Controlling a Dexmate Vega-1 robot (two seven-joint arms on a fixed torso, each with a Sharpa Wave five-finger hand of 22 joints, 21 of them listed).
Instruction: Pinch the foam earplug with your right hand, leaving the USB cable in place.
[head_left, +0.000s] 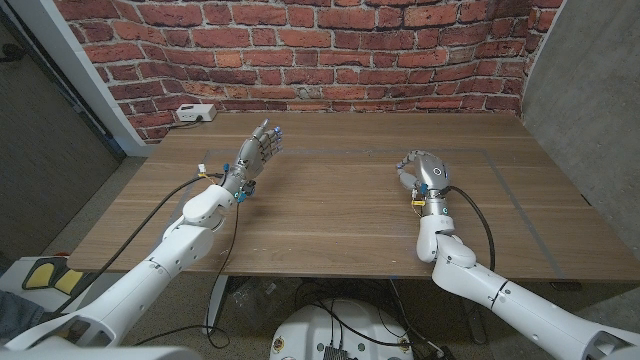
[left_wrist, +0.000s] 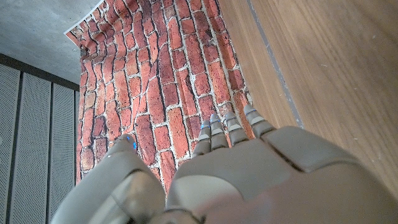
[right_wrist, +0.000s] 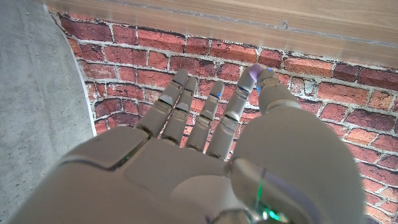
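My right hand (head_left: 421, 172) is raised a little over the table's right middle, its fingers curled toward the thumb. In the right wrist view a small purplish piece, apparently the foam earplug (right_wrist: 254, 73), sits pinched between the thumb tip and the nearest fingertip of the right hand (right_wrist: 205, 155). I cannot make out the USB cable on the table. My left hand (head_left: 256, 152) stands at the left middle of the table with its fingers (left_wrist: 227, 130) stretched out, apart and holding nothing.
The wooden table (head_left: 330, 215) runs back to a red brick wall (head_left: 330, 50). A white power strip (head_left: 194, 114) lies at the far left corner. A grey wall (head_left: 590, 90) stands on the right.
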